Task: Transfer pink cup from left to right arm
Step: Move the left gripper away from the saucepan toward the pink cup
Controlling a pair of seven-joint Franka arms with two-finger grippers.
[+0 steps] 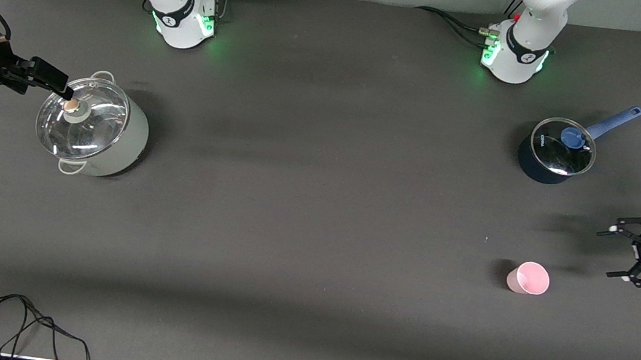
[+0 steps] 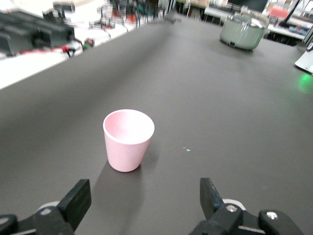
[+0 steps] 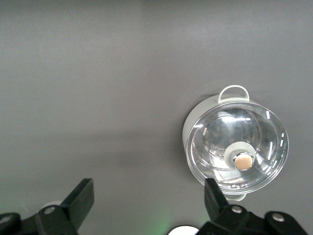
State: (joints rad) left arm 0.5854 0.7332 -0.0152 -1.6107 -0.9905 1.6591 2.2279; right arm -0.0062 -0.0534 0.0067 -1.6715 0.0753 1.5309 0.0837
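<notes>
the pink cup [image 1: 529, 277] could be tipped if clipped by the spread-open left gripper [image 1: 617, 253]; the right gripper [image 1: 63, 89], jaws parted, is held waiting over the lidded pot [image 1: 93, 126].

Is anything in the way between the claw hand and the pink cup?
No. The left gripper hangs open toward the left arm's end of the table, and only bare table lies between it and the upright pink cup.

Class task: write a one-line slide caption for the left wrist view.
Open left gripper faces the upright pink cup on the table.
</notes>
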